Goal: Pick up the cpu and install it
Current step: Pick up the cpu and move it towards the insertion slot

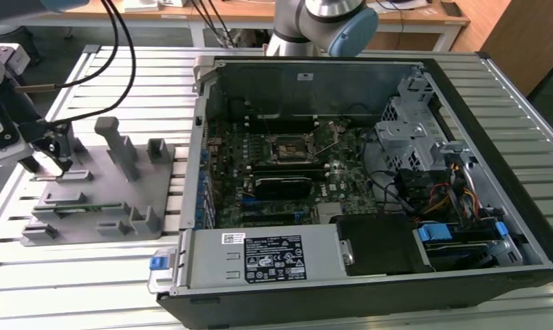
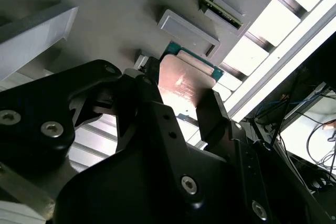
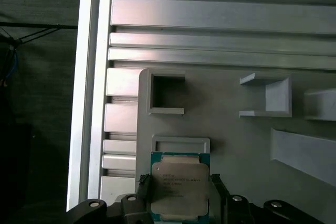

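The cpu point(image 3: 181, 187) is a flat square chip with a shiny metal top and a green rim. It is held above the grey fixture plate point(image 3: 236, 145), just beside a small raised grey frame. My gripper point(image 3: 180, 182) is down over it, with one dark finger point(image 3: 144, 183) pressed against each of two opposite edges. In the second wrist view the cpu point(image 2: 184, 85) shows between the same fingers point(image 2: 211, 115) of the gripper point(image 2: 178, 103). In the exterior view the gripper point(image 1: 51, 158) hangs low over the plate's far left part, at that view's left.
An open computer case point(image 1: 496, 206) stands at the exterior view's right, its motherboard socket point(image 1: 287, 148) open in the middle. Grey upright blocks point(image 1: 120, 148) rise from the fixture plate point(image 1: 102, 206). Everything rests on a slatted aluminium table point(image 1: 75, 275). A second robot's base point(image 1: 318, 27) stands behind the case.
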Robot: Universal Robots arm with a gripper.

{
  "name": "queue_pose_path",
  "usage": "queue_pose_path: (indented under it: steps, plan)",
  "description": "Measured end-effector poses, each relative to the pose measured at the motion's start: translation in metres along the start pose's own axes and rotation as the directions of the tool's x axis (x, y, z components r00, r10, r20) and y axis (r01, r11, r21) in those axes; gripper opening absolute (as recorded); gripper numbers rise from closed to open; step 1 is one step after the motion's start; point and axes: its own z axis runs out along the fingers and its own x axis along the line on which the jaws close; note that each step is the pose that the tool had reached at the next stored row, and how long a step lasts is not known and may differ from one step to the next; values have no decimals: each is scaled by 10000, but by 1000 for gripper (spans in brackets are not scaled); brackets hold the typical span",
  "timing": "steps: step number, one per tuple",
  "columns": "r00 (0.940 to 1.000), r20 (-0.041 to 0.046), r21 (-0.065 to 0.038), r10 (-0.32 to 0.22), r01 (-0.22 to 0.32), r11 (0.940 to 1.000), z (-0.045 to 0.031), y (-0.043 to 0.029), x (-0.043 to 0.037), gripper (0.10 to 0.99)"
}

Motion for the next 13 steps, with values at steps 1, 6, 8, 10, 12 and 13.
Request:
queue_pose_path:
  steps: [1,6,8,10,12,13]
  plan:
    - [10000,0,0,0,0,10000,-9,0,0,525]
    - [10000,0,0,-12,12,10000,-80,4,2,525]
    - [10000,0,1,-12,12,10000,-115,6,2,525]
    - [10000,0,1,-13,13,10000,-151,9,3,525]
    - [10000,0,1,-12,12,10000,-196,12,4,525]
    - [10000,0,1,-12,12,10000,-220,14,5,525]
